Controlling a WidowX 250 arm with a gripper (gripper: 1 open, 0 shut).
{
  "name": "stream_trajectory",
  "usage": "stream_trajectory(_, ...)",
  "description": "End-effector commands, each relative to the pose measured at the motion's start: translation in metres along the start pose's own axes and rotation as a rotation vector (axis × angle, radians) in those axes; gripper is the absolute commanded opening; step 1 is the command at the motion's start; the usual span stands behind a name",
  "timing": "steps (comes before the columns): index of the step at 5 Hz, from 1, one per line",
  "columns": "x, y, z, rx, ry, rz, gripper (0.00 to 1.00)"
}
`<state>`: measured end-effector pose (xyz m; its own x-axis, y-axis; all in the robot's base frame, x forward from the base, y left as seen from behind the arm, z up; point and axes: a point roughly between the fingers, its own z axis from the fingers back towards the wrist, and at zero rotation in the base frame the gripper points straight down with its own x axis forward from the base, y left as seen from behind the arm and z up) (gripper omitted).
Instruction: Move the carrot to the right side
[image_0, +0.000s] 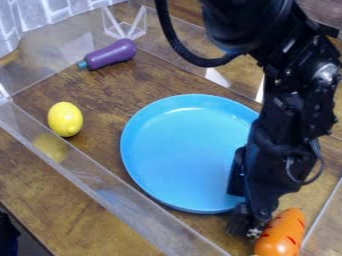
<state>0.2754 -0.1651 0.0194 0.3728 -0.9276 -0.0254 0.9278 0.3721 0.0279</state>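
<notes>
The carrot, small and orange with dark grooves, lies at the bottom right of the wooden table, just right of the blue plate. Its green top is not visible. My black arm comes down from the top right, and the gripper sits low over the carrot's upper left end, right at the plate's lower right rim. The dark fingers are hard to separate from the arm. The carrot rests on the table and does not look clamped.
A yellow lemon sits at the left. A purple eggplant lies at the back left. Clear plastic walls enclose the table along the front and left.
</notes>
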Motion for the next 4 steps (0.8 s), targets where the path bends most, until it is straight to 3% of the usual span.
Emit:
stream_trajectory(1, 0.011, -0.007, 0.002, -0.009, -0.021, 0.074, 1.0)
stream_trajectory(2, 0.017, -0.012, 0.001, -0.019, -0.024, 0.165, 1.0)
stream_trajectory(4, 0.012, -0.023, 0.0, -0.035, -0.025, -0.003, 1.0)
